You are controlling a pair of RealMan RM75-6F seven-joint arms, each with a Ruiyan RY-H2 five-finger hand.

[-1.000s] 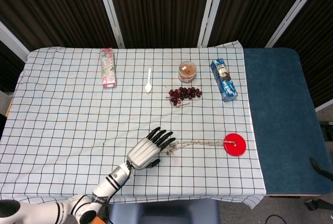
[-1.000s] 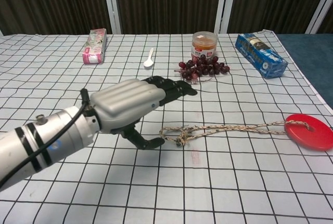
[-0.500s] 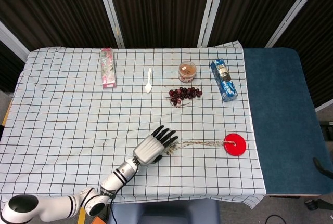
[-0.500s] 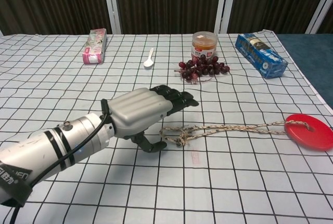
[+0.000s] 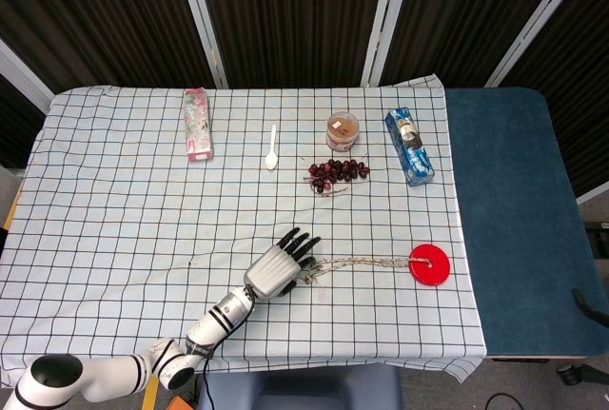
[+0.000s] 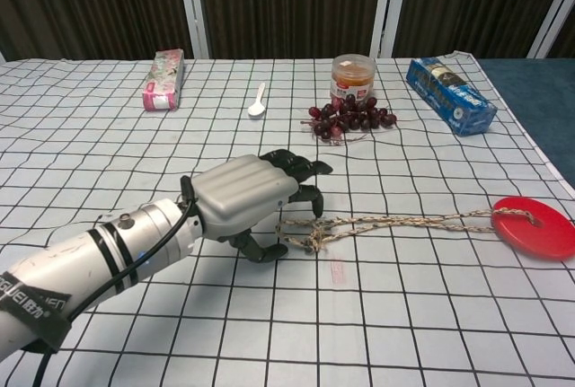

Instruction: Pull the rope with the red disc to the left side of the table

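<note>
Rope (image 5: 362, 262) with the red disc (image 5: 429, 264) at its far end is seen in the head view lying across the checked tablecloth (image 5: 114, 201), running from the disc near the cloth's right edge toward the middle of the near side. The left hand (image 5: 279, 268) is placed over the rope's free, knotted end, fingers pointing to the back right. Whether the rope is actually gripped cannot be told from this view. Further back, a pink box (image 5: 197, 123), a white spoon (image 5: 272, 148), a bunch of dark grapes (image 5: 336, 172), a small jar (image 5: 342, 129) and a blue packet (image 5: 408, 146) are laid out in a loose row. A blue surface (image 5: 514, 210) is seen to the right of the cloth.

In the chest view, the left hand (image 6: 247, 198) is shown low over the cloth with its fingers (image 6: 301, 168) partly curled above the knotted loop of the rope (image 6: 395, 221), and the thumb is set down just beside that loop. A firm hold cannot be confirmed; the fingers are neither spread wide nor closed tight. The red disc (image 6: 534, 226) lies flat at the right, well apart from the hand. The right hand is partly shown at the right edge of the head view.
</note>
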